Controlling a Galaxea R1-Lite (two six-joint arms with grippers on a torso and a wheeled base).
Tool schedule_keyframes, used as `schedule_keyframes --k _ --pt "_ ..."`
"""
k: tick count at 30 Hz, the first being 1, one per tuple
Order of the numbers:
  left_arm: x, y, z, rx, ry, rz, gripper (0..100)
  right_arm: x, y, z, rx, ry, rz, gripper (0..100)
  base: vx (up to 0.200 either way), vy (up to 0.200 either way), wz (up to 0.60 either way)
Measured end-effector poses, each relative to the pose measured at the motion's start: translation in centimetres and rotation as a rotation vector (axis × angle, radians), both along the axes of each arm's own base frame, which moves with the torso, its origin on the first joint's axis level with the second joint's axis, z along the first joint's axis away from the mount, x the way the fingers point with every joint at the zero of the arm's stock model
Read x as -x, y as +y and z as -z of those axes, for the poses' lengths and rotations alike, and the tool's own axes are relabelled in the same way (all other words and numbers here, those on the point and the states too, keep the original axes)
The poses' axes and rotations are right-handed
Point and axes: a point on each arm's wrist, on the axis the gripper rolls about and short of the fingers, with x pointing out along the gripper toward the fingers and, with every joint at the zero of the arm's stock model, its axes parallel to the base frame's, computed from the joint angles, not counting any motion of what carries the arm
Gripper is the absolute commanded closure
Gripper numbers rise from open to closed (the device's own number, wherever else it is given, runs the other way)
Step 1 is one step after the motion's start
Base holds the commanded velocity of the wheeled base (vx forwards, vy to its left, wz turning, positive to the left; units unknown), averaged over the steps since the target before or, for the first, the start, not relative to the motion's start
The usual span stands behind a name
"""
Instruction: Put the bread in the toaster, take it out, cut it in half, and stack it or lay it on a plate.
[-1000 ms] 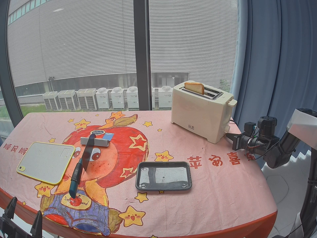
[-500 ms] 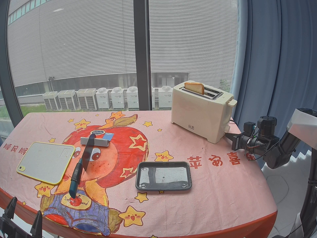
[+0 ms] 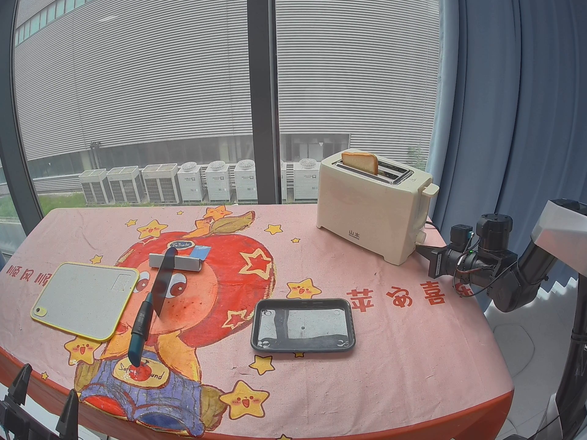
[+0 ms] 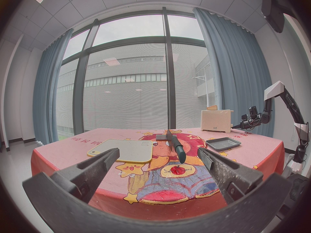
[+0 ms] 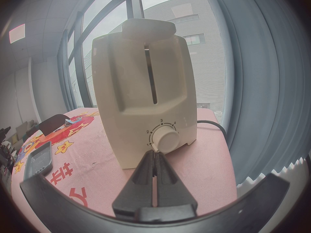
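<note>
Right gripper (image 5: 155, 152): fingers clenched flat together, nothing between them. It sits low at the control end of the toaster (image 3: 373, 212), tips right at the lower edge of the timer dial (image 5: 165, 139); I cannot tell whether they touch. The lever (image 5: 147, 28) is at the top of its slot.

Bread (image 3: 359, 161): one slice standing up out of the toaster top, at the end away from the lever, its crust clear of the slot.

Left gripper (image 4: 158, 152): released, fingers spread wide and holding nothing, hanging off the near edge of the table on my left side.

On the pink tablecloth (image 3: 379, 362): black tray (image 3: 302, 301) near the middle, well apart from the toaster. Knife (image 3: 150, 304) to its left, dark blade propped on a small grey rest (image 3: 176, 261), teal handle pointing toward me. Cutting board (image 3: 85, 299), pale with a yellow rim, lies flat just beside the knife, farther to my left.
</note>
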Motion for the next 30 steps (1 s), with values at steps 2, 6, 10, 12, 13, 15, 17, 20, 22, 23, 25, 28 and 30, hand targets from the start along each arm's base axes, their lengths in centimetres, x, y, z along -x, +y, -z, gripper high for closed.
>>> schedule_keyframes --k 2,6,10,12,13,15,17,20,22,23,25,28,30 --pt "0.0 0.0 0.0 0.0 0.0 0.0 0 0.0 0.0 -0.03 0.0 -0.002 0.0 100 0.0 0.0 0.0" --pt "0.0 0.0 0.0 0.0 0.0 0.0 0 -0.01 0.0 -0.12 -0.001 -0.007 0.0 100 0.0 0.0 0.0" --pt "0.0 0.0 0.0 0.0 0.0 0.001 0 0.03 0.01 -0.29 -0.001 -0.012 0.0 100 0.0 0.0 0.0" --pt "0.0 0.0 0.0 0.0 0.0 0.001 0 0.09 0.01 -0.37 -0.001 -0.013 -0.001 100 0.0 0.0 0.0" --pt "0.0 0.0 0.0 0.0 0.0 0.0 0 0.12 0.01 -0.39 -0.001 -0.013 0.0 100 0.0 0.0 0.0" --pt "0.0 0.0 0.0 0.0 0.0 0.0 0 0.15 0.02 -0.43 -0.001 -0.014 -0.001 100 0.0 0.0 0.0" --pt "0.0 0.0 0.0 0.0 0.0 0.0 0 0.19 0.05 -0.46 -0.001 -0.014 -0.001 100 0.0 0.0 0.0" --pt "0.0 0.0 0.0 0.0 0.0 0.0 0 0.22 0.07 -0.46 0.0 -0.013 -0.002 100 0.0 0.0 0.0" --pt "0.0 0.0 0.0 0.0 0.0 0.0 0 0.33 0.11 -0.32 0.001 -0.007 -0.003 100 0.0 0.0 0.0" --pt "0.0 0.0 0.0 0.0 0.0 0.0 0 0.41 0.2 -0.22 0.002 -0.003 -0.005 100 0.0 0.0 0.0" --pt "0.0 0.0 0.0 0.0 0.0 0.0 0 0.57 0.45 -0.1 0.002 0.002 -0.012 100 0.0 0.0 0.0" --pt "0.0 0.0 0.0 0.0 0.0 0.0 0 0.78 0.69 -0.05 0.003 0.007 -0.019 100 0.0 0.0 0.0" --pt "0.0 0.0 0.0 0.0 0.0 0.0 0 0.95 0.71 -0.17 0.003 0.008 -0.021 100 0.0 0.0 0.0"
